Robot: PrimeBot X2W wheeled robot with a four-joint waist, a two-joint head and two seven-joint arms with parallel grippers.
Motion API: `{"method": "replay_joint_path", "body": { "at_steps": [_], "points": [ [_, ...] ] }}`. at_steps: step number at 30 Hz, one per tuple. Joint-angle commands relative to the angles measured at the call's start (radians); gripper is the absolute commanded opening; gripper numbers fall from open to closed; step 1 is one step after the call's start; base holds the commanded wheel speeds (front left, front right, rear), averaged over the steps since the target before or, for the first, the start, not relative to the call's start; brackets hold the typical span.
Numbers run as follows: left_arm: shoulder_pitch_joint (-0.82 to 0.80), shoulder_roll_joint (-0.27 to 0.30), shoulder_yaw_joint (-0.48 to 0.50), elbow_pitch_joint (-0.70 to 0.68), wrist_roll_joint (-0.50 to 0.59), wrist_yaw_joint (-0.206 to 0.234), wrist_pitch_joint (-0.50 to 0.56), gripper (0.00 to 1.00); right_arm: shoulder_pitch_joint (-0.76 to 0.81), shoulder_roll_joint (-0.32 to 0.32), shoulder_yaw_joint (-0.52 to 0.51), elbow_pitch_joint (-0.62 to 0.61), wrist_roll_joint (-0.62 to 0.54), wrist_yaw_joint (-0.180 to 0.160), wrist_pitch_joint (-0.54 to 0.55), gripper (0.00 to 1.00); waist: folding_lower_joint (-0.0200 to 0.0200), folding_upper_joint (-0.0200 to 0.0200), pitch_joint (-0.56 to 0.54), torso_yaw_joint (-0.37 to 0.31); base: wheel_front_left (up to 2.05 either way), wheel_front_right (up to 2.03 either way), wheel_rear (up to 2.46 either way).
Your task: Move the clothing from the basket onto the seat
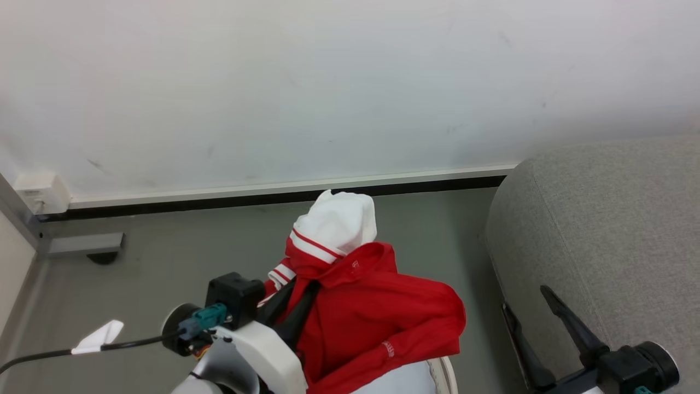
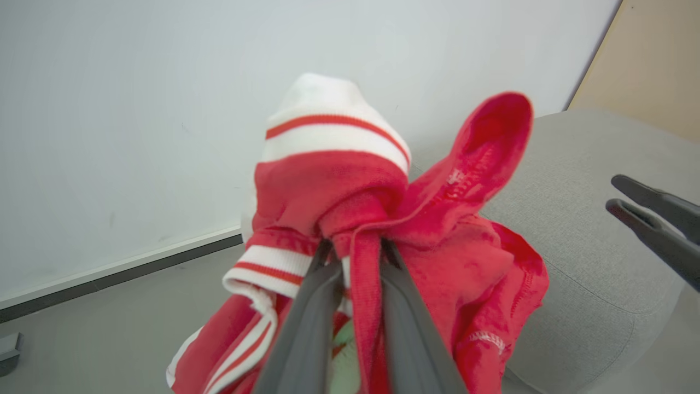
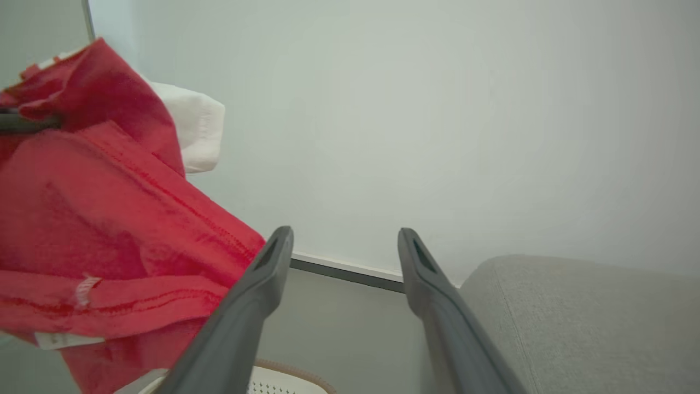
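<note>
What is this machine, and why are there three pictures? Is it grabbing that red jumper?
It's a robot with two arms. One picture is from a camera on its head; the other two are from cameras on its wrists. Its left gripper pinches the red clothing, lifted above the floor. Its right gripper is open and holds nothing. A bit of the basket peeks in below. The grey seat, on the robot's right, is where the clothing should go.

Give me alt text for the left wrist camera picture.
The left hand pinches a bunched red and white hooded top, lifted before a pale wall. A grey sofa sits to the right, with the other hand's dark fingers at the edge.
</note>
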Motion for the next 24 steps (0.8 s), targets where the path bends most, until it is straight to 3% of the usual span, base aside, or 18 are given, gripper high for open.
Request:
{"method": "replay_joint_path", "body": {
  "at_steps": [1, 8, 12, 18, 24],
  "points": [
    [0.008, 0.007, 0.001, -0.009, -0.006, 0.002, -0.003, 0.00, -0.019, -0.031, 0.033, 0.000, 0.020, -0.002, 0.001, 1.00, 0.0001, -0.0001, -0.003, -0.004, 0.00, 0.00, 0.00],
    [-0.002, 0.013, -0.008, -0.011, -0.011, -0.009, 0.004, 0.00, -0.211, -0.247, 0.352, -0.008, 0.190, -0.002, 0.040, 1.00, 0.0001, -0.0001, -0.013, -0.020, 0.00, 0.00, 0.00],
    [-0.019, 0.013, -0.022, -0.009, -0.009, -0.024, 0.007, 0.00, -0.347, -0.313, 0.529, -0.009, 0.283, -0.002, 0.060, 1.00, 0.0001, -0.0001, -0.015, -0.026, 0.00, 0.00, 0.00],
    [-0.043, -0.004, -0.049, -0.004, -0.016, -0.046, 0.014, 0.00, -0.528, -0.345, 0.787, 0.031, 0.438, -0.002, 0.074, 1.00, 0.0001, -0.0001, -0.019, -0.019, 0.00, 0.00, 0.00],
    [-0.063, -0.028, -0.072, -0.001, -0.023, -0.066, 0.019, 0.00, -0.654, -0.318, 0.977, 0.103, 0.574, -0.002, 0.057, 1.00, 0.0001, -0.0001, -0.023, -0.007, 0.00, 0.00, 0.00]
  ]
}}
